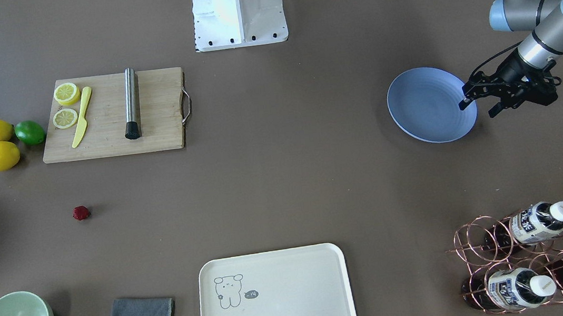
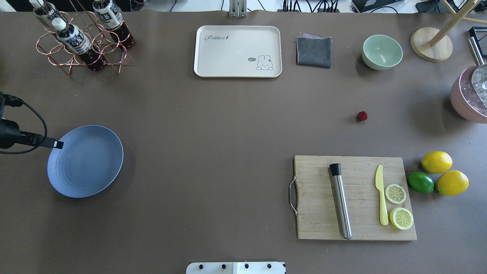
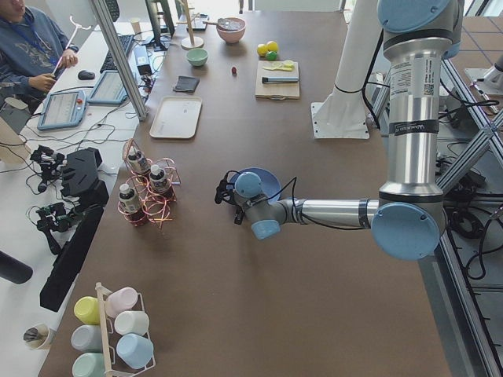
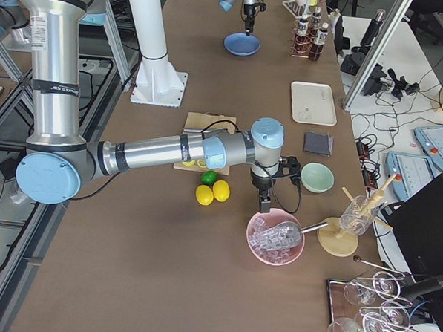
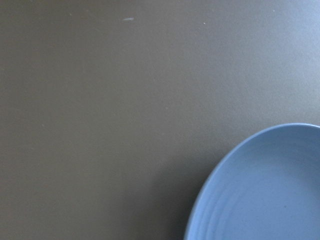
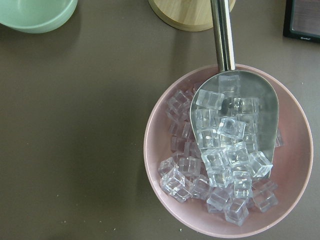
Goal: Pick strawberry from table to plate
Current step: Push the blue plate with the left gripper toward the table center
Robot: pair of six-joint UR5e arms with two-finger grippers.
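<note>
Left gripper (image 1: 478, 108) is held open and empty at the right rim of the plate (image 1: 424, 104); the strawberry (image 1: 81, 212) is seen lower left on the table (image 1: 284, 179). Right gripper (image 4: 265, 205): empty; whether open or closed cannot be told.

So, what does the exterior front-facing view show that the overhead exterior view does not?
Only the front-facing view shows the whole left gripper, jaws apart, near the rim of the round pale blue plate. Only the overhead view shows the pink bowl of clear ice cubes and the round wooden stand base. Both show the small dark-red strawberry lying on the brown-grey table, far from the plate, and the wooden cutting board.
</note>
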